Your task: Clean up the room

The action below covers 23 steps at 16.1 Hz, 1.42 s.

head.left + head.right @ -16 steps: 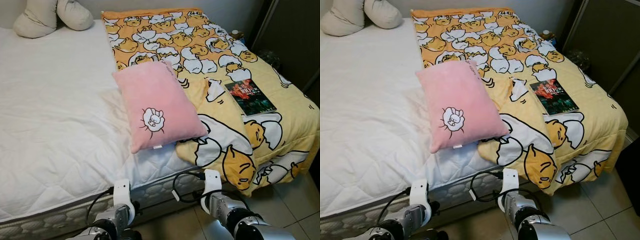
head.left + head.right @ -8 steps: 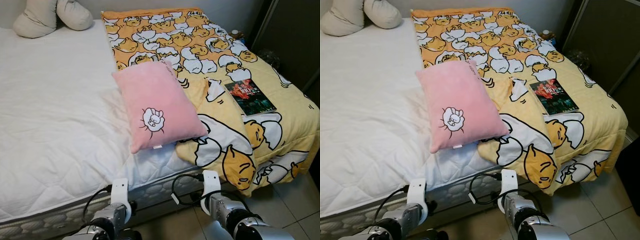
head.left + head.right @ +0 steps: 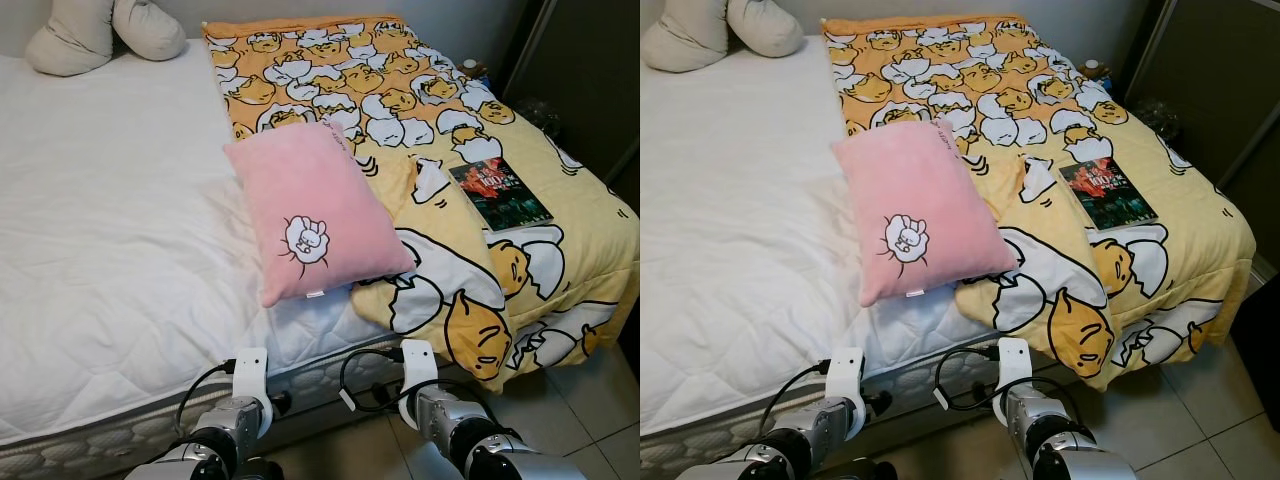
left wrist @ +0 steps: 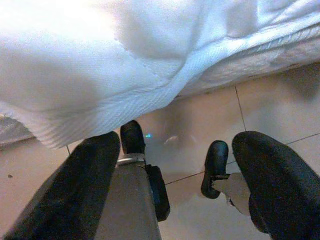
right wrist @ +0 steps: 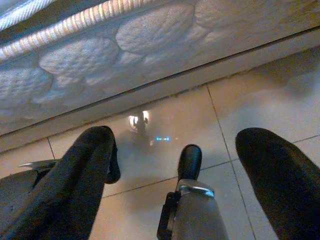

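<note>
Your left gripper (image 4: 175,185) and right gripper (image 5: 175,180) both hang low by the foot edge of the bed (image 3: 110,260), fingers spread and holding nothing, ready for a first reach. Up from that edge, the pink pillow (image 3: 312,212) lies askew, half on the yellow egg-print blanket (image 3: 420,110). You'll find the book (image 3: 500,194) on that blanket, toward the far right side of the bed.

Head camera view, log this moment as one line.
pink pillow on bed | book on blanket | both grippers open, low
</note>
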Motion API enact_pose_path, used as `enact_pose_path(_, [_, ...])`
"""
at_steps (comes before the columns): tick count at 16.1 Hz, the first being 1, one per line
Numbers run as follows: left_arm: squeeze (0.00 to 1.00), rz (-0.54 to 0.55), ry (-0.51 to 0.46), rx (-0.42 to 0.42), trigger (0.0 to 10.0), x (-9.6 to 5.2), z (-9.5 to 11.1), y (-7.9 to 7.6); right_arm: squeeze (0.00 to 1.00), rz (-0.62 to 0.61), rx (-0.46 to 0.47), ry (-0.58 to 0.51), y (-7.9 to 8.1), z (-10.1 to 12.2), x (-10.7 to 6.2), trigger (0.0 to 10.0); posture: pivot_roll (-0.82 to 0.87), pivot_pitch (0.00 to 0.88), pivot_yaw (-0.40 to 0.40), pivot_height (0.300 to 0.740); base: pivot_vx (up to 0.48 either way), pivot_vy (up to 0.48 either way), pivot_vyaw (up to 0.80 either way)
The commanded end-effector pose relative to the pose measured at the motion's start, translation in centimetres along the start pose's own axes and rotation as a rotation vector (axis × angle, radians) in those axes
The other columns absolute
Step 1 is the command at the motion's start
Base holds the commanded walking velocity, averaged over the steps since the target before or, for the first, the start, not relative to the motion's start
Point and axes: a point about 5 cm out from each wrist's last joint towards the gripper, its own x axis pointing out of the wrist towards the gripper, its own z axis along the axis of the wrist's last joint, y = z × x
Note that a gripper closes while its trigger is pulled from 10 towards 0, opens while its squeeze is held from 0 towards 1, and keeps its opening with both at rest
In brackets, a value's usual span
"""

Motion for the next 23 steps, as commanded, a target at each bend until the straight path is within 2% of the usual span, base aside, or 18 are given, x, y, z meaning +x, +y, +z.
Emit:
enact_pose_path(1, [1.00,-0.012,0.001,0.031,10.0,0.0,0.1,-0.3,1.00,0.002,-0.012,-0.004,0.0,0.1,0.0,10.0,-0.07,0.000,0.008,0.740,0.000,0.000,0.00])
enact_pose_path(14, [1.00,-0.023,0.013,0.039,10.0,0.0,-0.5,-0.5,1.00,0.010,-0.029,0.009,-0.3,-0.2,0.0,10.0,-0.08,0.000,-0.003,0.740,0.000,0.000,0.00])
enact_pose_path(15, [0.83,-0.023,0.016,0.037,10.0,0.0,-0.5,-0.5,0.54,0.016,-0.025,0.013,-0.2,-0.3,0.0,10.0,-0.08,0.000,-0.003,0.740,0.000,0.000,0.00])
enact_pose_path(16, [0.00,-0.024,0.028,0.019,10.0,0.0,-0.8,-0.5,0.00,0.010,-0.016,0.017,-0.3,-0.3,0.0,10.0,-0.07,0.000,-0.006,0.740,0.000,0.000,0.00])
enact_pose_path(23, [0.00,-0.013,0.039,0.028,10.0,0.0,-1.2,-0.2,0.00,0.019,-0.031,0.024,-0.2,-0.4,0.0,10.0,-0.07,0.000,-0.012,0.740,0.000,0.000,0.00])
